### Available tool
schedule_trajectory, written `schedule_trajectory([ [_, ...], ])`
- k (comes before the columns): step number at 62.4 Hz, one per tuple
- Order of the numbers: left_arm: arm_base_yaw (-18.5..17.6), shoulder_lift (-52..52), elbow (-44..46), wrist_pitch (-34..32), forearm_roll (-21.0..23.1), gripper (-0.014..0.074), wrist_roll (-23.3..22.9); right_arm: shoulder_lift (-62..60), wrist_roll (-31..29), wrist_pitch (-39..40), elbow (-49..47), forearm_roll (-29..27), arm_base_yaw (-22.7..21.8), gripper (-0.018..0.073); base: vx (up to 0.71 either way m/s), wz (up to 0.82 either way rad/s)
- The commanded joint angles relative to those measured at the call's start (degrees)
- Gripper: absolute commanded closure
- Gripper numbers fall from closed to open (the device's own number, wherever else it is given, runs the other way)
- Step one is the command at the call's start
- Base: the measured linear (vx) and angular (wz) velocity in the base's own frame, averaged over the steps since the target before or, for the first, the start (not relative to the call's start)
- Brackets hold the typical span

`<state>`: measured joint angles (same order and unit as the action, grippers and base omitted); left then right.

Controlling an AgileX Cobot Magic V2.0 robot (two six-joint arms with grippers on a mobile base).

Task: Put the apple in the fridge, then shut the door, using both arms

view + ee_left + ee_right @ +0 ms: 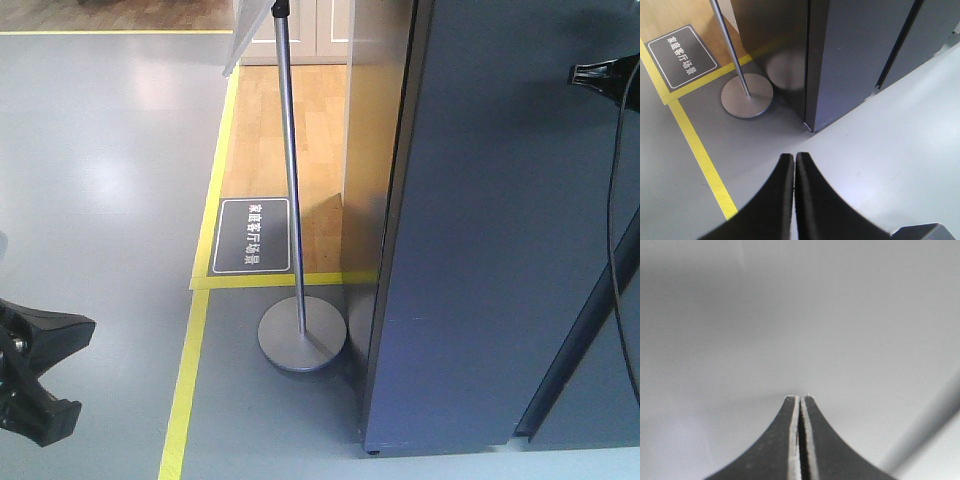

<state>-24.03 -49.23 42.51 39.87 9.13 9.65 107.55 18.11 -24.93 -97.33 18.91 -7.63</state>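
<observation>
The fridge (500, 220) is a tall dark grey body filling the right of the front view. It shows only its outer faces, with a dark vertical seam (575, 340) toward the right. The door's state along that seam I cannot make out. The apple is out of view. My left gripper (794, 156) is shut and empty, hanging over the grey floor just in front of the fridge's corner (811, 129). My right gripper (800, 398) is shut with nothing in it, its tips close to a plain grey surface. Its black tip (603, 72) shows high against the fridge's face.
A metal pole on a round base (302, 335) stands left of the fridge, also seen in the left wrist view as base (747, 95). Yellow floor tape (185, 380) and a dark floor sign (254, 236) edge a wooden floor area. A black cable (612, 200) hangs by the fridge face.
</observation>
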Motion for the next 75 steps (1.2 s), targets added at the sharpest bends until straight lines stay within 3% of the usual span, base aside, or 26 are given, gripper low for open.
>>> schedule_trajectory([
  [1, 0.07, 0.41, 1.60, -3.37, 0.62, 0.0603, -0.62, -4.97, -0.57, 2.08, -2.11, -0.65, -0.19, 0.0563, 0.00, 0.00],
  [5, 0.07, 0.41, 1.60, -3.37, 0.62, 0.0603, -0.62, -5.79, -1.76, 0.40, -2.11, -2.42, -0.19, 0.0563, 0.00, 0.00],
  [13, 0.07, 0.41, 1.60, -3.37, 0.62, 0.0603, -0.62, -8.00, -10.66, -2.30, -1.25, -10.52, -0.19, 0.0563, 0.00, 0.00],
  [20, 0.07, 0.41, 1.60, -3.37, 0.62, 0.0603, -0.62, -11.54, -18.47, -2.23, 3.78, -18.91, -0.19, 0.0563, 0.00, 0.00],
  [28, 0.07, 0.41, 1.60, -3.37, 0.62, 0.0603, -0.62, -17.08, -22.73, -0.43, 12.94, -23.12, -0.19, 0.0563, 0.00, 0.00],
  [39, 0.07, 0.41, 1.60, -3.37, 0.62, 0.0603, -0.62, -26.09, -25.87, 0.39, 24.41, -23.09, -0.19, 0.0563, 0.00, 0.00],
  [58, 0.07, 0.41, 1.60, -3.37, 0.62, 0.0603, -0.62, -44.00, -25.18, -4.71, 40.58, -22.82, 0.07, 0.0563, 0.00, 0.00],
  [75, 0.07, 0.41, 1.60, -3.37, 0.62, 0.0603, -0.62, -59.23, -22.99, -12.04, 49.58, -19.34, 8.78, 0.0563, 0.00, 0.00],
])
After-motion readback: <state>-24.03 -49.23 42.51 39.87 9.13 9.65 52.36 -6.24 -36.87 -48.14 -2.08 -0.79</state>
